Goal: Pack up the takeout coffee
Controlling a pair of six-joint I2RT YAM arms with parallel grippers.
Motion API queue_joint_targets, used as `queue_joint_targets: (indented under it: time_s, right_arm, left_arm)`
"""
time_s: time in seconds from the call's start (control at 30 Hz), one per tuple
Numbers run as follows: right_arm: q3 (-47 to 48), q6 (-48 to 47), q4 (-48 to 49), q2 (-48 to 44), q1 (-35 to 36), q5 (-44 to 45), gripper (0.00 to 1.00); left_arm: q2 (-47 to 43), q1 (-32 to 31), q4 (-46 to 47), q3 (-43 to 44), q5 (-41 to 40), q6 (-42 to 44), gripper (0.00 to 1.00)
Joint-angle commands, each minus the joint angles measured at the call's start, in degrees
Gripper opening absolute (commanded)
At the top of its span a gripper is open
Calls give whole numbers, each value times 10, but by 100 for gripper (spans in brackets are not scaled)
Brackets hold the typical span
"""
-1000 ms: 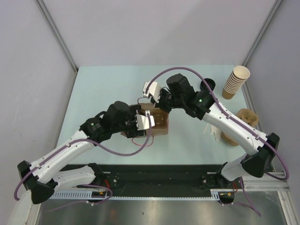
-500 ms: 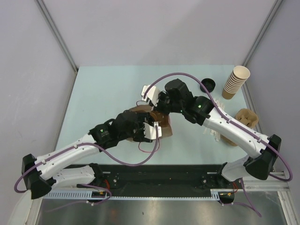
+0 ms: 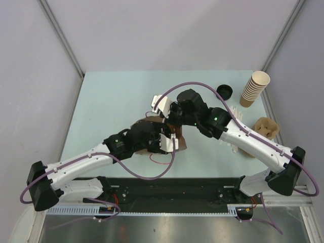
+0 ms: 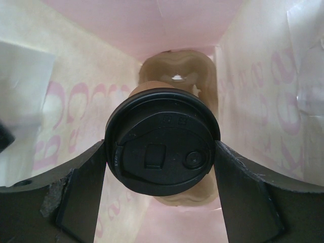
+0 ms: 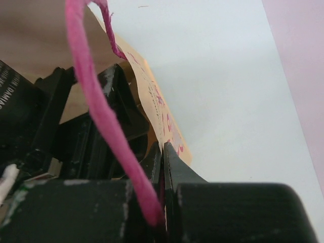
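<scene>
**Fig. Bagging step, seen from above and from both wrists.**

**Landmark.** The paper bag (image 4: pixel 263 76) lies on the counter (image 3: pixel 111 101), mostly hidden under my two arms. It is thin and floppy, so its mouth will not stand open unaided. My right hand (image 5: pixel 163 157) is pinched tight on the edge of the bag's mouth, just beside the pink cord handle (image 5: pixel 96 111).

**Task item.** The coffee cup (image 4: pixel 163 142) is inside the bag, lid towards my wrist. My left hand (image 4: pixel 161 152) clasps it, with one finger against each side just under the lid rim. I cannot tell whether the base of the cup touches the bag's floor.

**Handling, as I judge it.**
- The cup is light if empty, but I treat it as full, so tipping risks a spill.
- The paper wall is soft and dents under a hard squeeze, while the plastic lid is stiffer and smooth.
- The best hold is on the wall close below the lid rim, where the rim stiffens it.
- Pulling on the lid itself could pop it off.

**Count, largest to smallest.**
- One counter.
- One paper bag.
- One stack of cups (image 3: pixel 254 87), lidless, well apart from the bag on its right. The number in it is not clear.
- Two cup carriers (image 3: pixel 267 127), one also right of the bag and one inside it, at the bottom.
- One coffee cup, inside the bag.
- One loose lid (image 3: pixel 225 91), between the bag and the stack.
- Two hands, both at the bag.
</scene>
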Motion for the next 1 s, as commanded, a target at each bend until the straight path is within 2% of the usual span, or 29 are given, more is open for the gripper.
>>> queue_joint_targets:
  time_s: [0.0, 0.4, 0.63, 0.97]
  right_arm:
    - [-4, 14, 37, -32, 16, 17, 0]
    - [-62, -8, 74, -83, 50, 24, 0]
    - [-70, -7, 75, -91, 52, 24, 0]
    - [-75, -1, 82, -94, 42, 5, 0]
  left_arm:
    - [8, -4, 34, -11, 8, 11, 18]
    - [30, -4, 98, -52, 15, 3, 17]
    - [37, -4, 104, -77, 14, -3, 17]
    - [68, 4, 69, -43, 37, -34, 16]
